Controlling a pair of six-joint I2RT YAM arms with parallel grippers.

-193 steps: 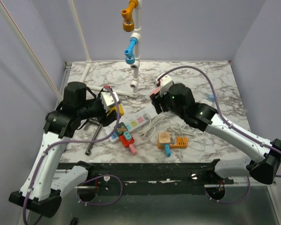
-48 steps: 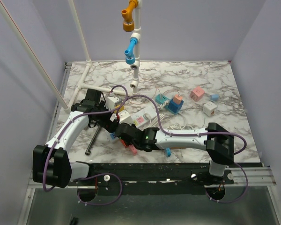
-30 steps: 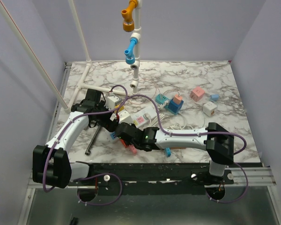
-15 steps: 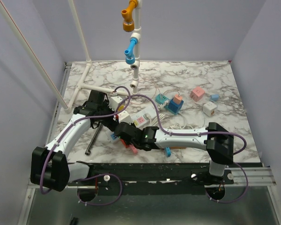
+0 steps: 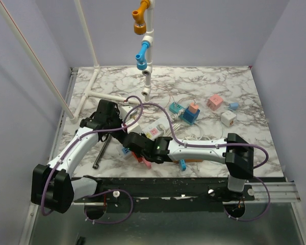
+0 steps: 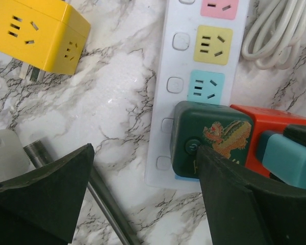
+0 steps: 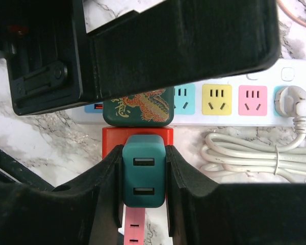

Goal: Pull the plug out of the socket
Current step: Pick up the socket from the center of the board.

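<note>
Spread left pincer (image 6: 145,168) straddling green plug (image 6: 214,140) at end of socket (image 6: 179,61). Alongside, right pincer (image 7: 143,163) pinching teal charger (image 7: 143,181) just beside that plug.

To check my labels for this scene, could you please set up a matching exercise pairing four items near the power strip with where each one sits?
Things:
1. dark green adapter
2. teal charger
3. yellow cube adapter
4. white cord bundle

Places:
A. loose on the marble table, apart from the power strip
B. between the fingers of the right claw
C. coiled alongside the power strip
D. seated on the power strip, near its end

Pairs: 1-D, 2-B, 3-A, 4-C.
</note>
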